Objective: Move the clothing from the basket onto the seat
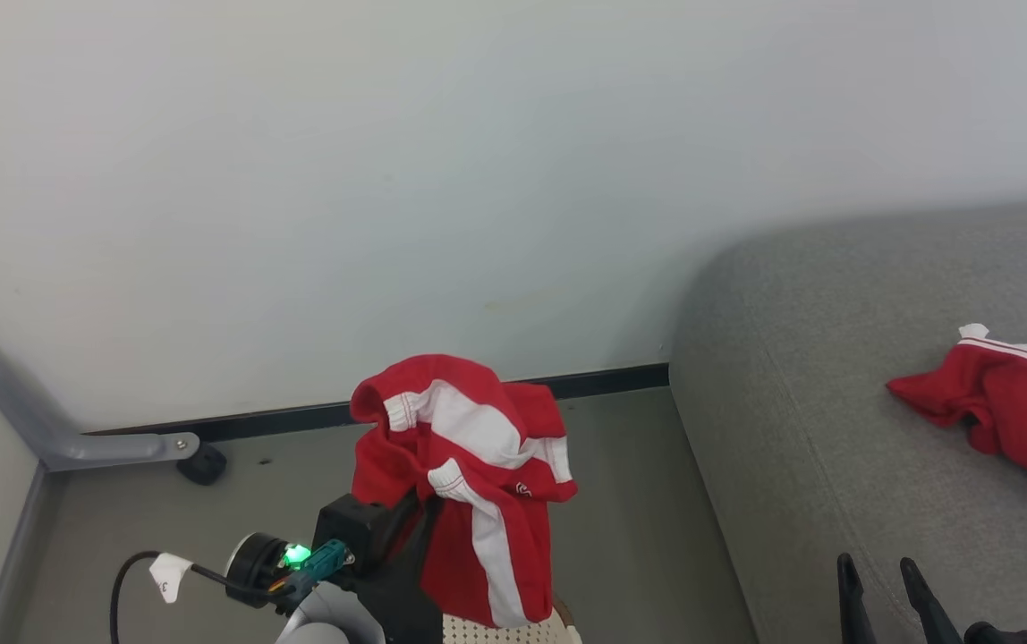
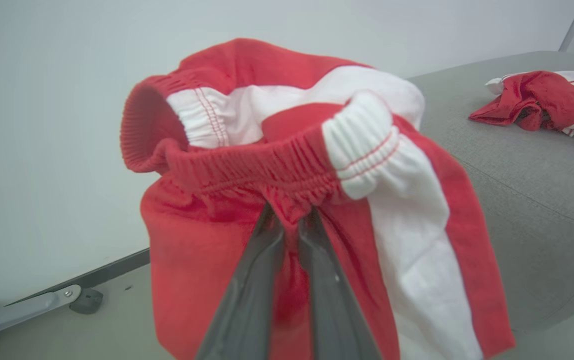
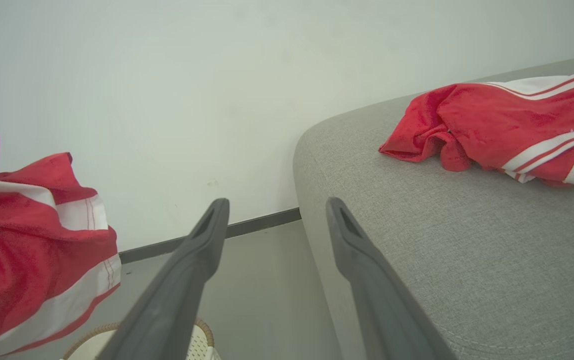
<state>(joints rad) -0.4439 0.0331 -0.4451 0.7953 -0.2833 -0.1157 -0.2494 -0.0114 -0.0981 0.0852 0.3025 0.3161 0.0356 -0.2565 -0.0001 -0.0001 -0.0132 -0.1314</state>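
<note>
The left claw (image 2: pixel 289 212) is pinched together on a fold just under the elastic waistband of a pair of red shorts (image 2: pixel 247 165). The shorts flop over its tips and hang with their long axis running 12 to 6 o'clock. In the head view, the basket (image 1: pixel 513 631) shows its holed rim at 6 o'clock, right below the shorts.

The grey seat (image 1: pixel 836 358) lies at 3 o'clock from the load, apart from it, so the carry probably has to go that way. The right claw (image 3: pixel 277 202) stands apart and empty beside the seat's edge. It is nearer the seat, but the left claw has the load.

Counted: two red garments, the held shorts and one crumpled garment (image 1: pixel 1005 411) lying on the seat; one basket; one seat.
</note>
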